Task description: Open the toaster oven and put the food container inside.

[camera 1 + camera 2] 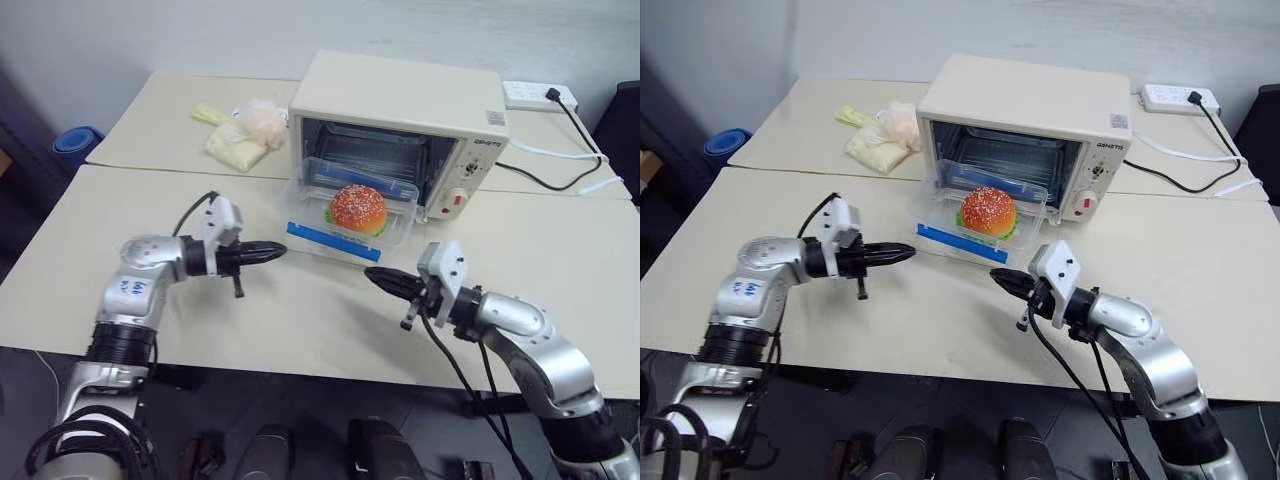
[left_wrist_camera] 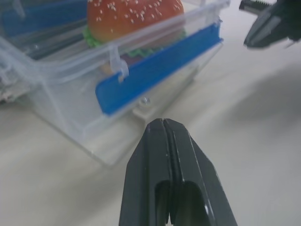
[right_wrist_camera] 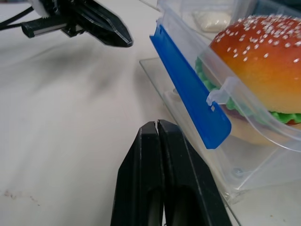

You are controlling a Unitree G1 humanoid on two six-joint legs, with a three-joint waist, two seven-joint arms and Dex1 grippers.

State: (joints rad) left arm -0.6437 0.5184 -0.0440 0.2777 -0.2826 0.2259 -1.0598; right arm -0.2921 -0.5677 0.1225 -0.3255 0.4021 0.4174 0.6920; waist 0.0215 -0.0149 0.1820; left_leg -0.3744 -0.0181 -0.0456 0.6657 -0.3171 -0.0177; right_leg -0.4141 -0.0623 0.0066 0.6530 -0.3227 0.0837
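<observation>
Both grippers, left (image 1: 270,252) and right (image 1: 382,279), were shut empty before the toaster oven (image 1: 400,105), whose open door carried the food container (image 1: 352,215), not yet inside.

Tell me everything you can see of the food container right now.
The food container is a clear, rectangular plastic box with blue clip strips along its long sides, no lid on, holding a sesame-bun burger with green lettuce. It rests on the toaster oven's lowered glass door, its far end at the oven's opening, so it is not fully inside. The left gripper and right gripper, both shut, point at its near side without touching it.
</observation>
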